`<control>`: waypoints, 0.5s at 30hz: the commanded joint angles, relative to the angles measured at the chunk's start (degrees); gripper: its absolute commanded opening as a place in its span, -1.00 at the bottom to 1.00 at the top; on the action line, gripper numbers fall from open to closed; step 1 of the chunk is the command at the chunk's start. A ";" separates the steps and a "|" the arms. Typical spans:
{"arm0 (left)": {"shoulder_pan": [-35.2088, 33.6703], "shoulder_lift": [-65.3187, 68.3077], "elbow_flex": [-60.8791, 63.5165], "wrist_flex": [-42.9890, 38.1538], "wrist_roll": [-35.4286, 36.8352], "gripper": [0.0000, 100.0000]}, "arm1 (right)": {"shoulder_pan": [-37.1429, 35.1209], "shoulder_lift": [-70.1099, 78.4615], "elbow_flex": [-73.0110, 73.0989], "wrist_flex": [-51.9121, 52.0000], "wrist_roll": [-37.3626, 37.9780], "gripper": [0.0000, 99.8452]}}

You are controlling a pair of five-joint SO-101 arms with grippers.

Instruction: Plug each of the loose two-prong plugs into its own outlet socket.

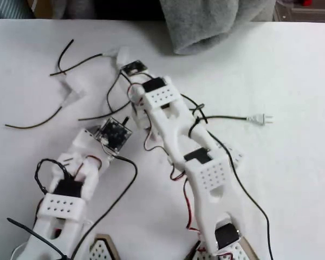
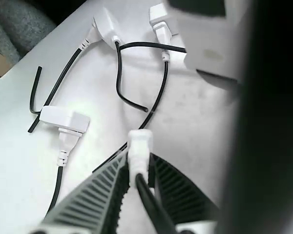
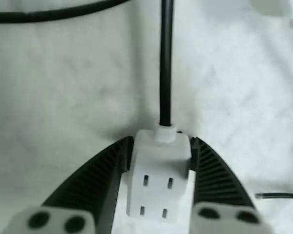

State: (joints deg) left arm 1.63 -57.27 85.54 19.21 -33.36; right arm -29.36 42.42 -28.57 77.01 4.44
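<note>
- Left gripper (image 2: pixel 136 163) clamped on two-prong plug (image 2: pixel 139 142), mid-table.
- Right gripper (image 3: pixel 161 144) clamped on outlet socket (image 3: pixel 156 190), far of centre.
- Square plug to slots (image 3: pixel 145 181), then push straight; keep socket braced.

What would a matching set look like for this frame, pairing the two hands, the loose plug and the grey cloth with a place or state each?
Things:
1. left hand
2. right hand
3. loose plug
4. grey cloth

Places or states:
A. lies over the far edge of the table
B. shut on a socket block
C. lies on the table with no hand on it
D. shut on a white plug with a black cord

Pairs: 1-D, 2-B, 3-C, 4-A
</note>
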 commanded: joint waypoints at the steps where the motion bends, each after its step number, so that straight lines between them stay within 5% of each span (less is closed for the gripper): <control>1: -0.31 -1.45 -0.18 -1.93 0.26 -0.95 | 1.10 -0.22 -4.04 2.77 -8.35 -0.93; 15: -0.22 -1.45 -0.18 -2.02 0.18 -0.95 | 4.97 -0.40 -7.03 4.09 -50.37 -0.87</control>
State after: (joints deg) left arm 1.54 -57.27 85.54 19.21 -33.36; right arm -24.44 42.95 -32.88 83.16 -35.47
